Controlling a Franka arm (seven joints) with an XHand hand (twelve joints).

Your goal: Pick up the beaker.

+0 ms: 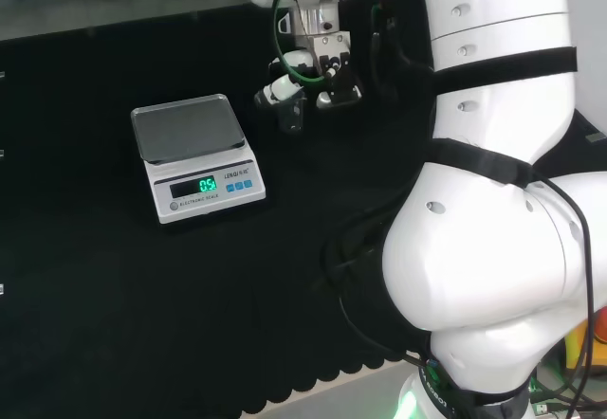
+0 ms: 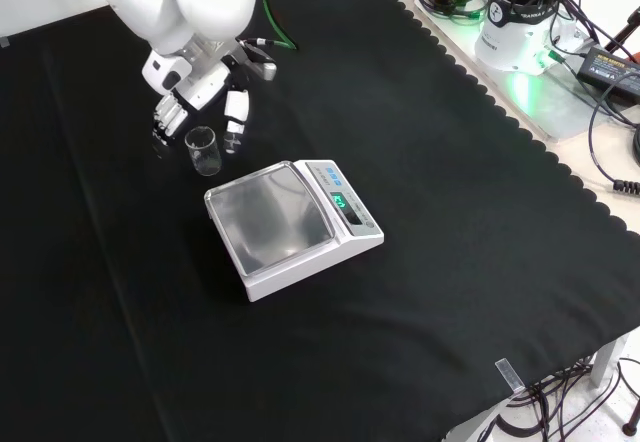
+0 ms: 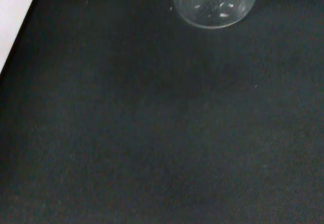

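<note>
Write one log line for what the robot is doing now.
hand: open, around beaker, not gripping | beaker: upright on cloth | scale: pan bare

The white arm (image 2: 175, 2) reaches down toward the cloth. The hand (image 2: 200, 97) hangs low, its fingers (image 2: 236, 117) pointing downward, spread apart and holding nothing.

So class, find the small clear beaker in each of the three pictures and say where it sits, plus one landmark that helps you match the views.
Head view: the beaker is hard to make out, a dark glassy shape under the hand, right of the scale.
Front view: beaker upright on the cloth, upper left, between the fingers and the scale.
Wrist view: beaker at the top edge.
Shared landmark: the scale.
</note>
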